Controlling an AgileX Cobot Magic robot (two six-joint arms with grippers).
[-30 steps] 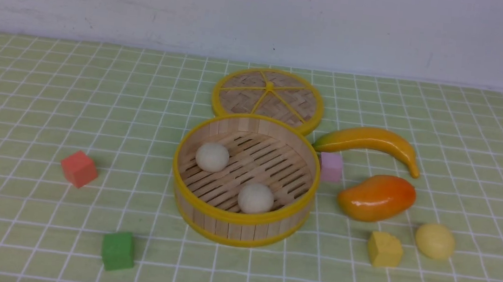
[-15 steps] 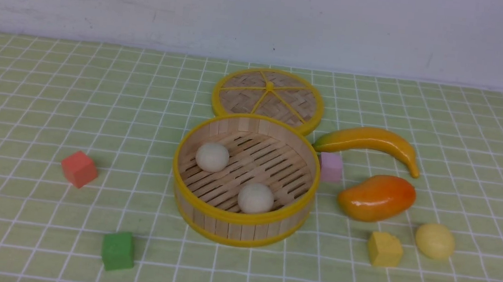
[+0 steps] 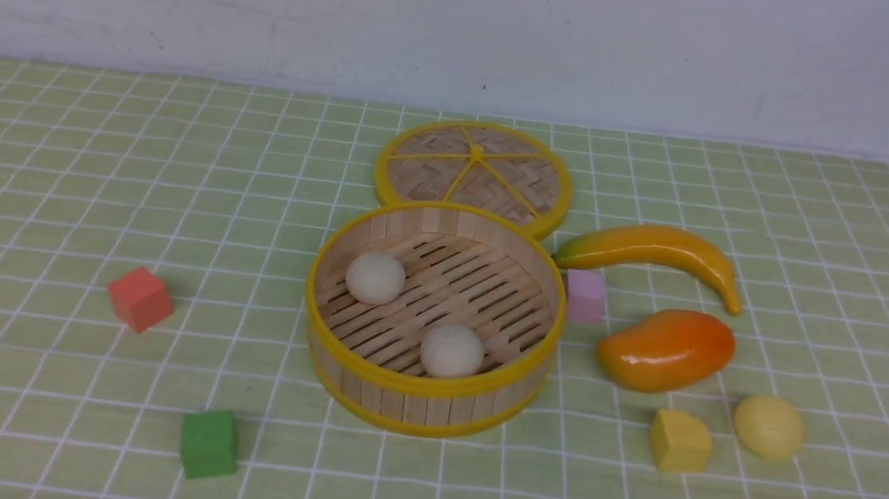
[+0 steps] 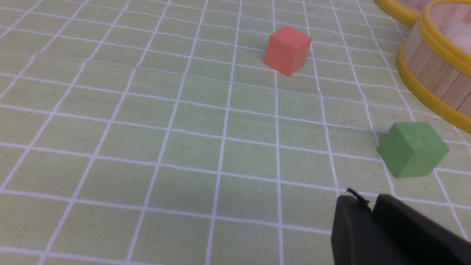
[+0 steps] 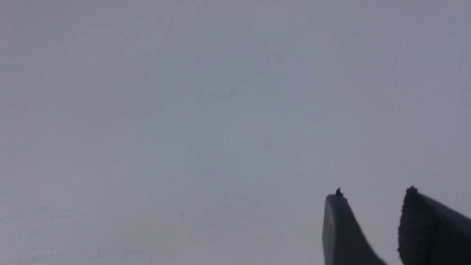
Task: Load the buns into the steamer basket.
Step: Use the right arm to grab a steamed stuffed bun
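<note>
Two buns (image 3: 375,278) sat in the basket (image 3: 426,425), the yellow bun (image 3: 769,427) lay near right beside a cube (image 3: 680,441); my right gripper (image 5: 371,198) stood apart, my left gripper (image 4: 371,206) together, both empty; I judged an off-centre pinch would roll it away.

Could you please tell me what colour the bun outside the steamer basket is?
Pale yellow; the bun shows best in the front view.

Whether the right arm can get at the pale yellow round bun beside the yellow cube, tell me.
Probably yes. The pale yellow round bun sits uncovered on the green checked cloth on the robot's right, apart from the yellow cube and orange mango. The right gripper is open and empty.
</note>
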